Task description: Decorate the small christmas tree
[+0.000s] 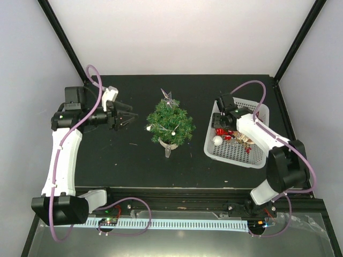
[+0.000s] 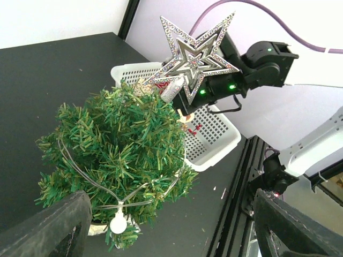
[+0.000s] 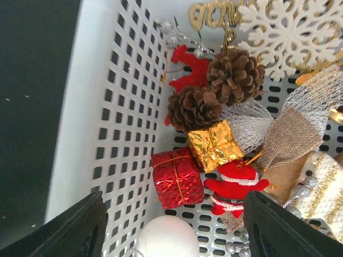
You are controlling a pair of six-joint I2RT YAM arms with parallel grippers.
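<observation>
The small christmas tree (image 1: pixel 171 126) stands mid-table on a white pot, with a silver star (image 1: pixel 169 98) on top and a light string with white bulbs. In the left wrist view the tree (image 2: pixel 118 155) and star (image 2: pixel 195 53) take up the left and middle of the frame. My left gripper (image 1: pixel 128 116) is open and empty, left of the tree and apart from it. My right gripper (image 1: pixel 218 126) is open over the white basket (image 1: pixel 257 110), above a red gift box (image 3: pixel 177 178), a gold gift box (image 3: pixel 214 145), a Santa figure (image 3: pixel 236 184) and a white ball (image 3: pixel 165 238).
The basket also holds two pine cones (image 3: pixel 214 91), a white snowflake (image 3: pixel 286 32), gold lettering and burlap and mesh pieces. A black frame rail (image 1: pixel 177 198) runs along the table's near edge. Black posts stand at the back corners.
</observation>
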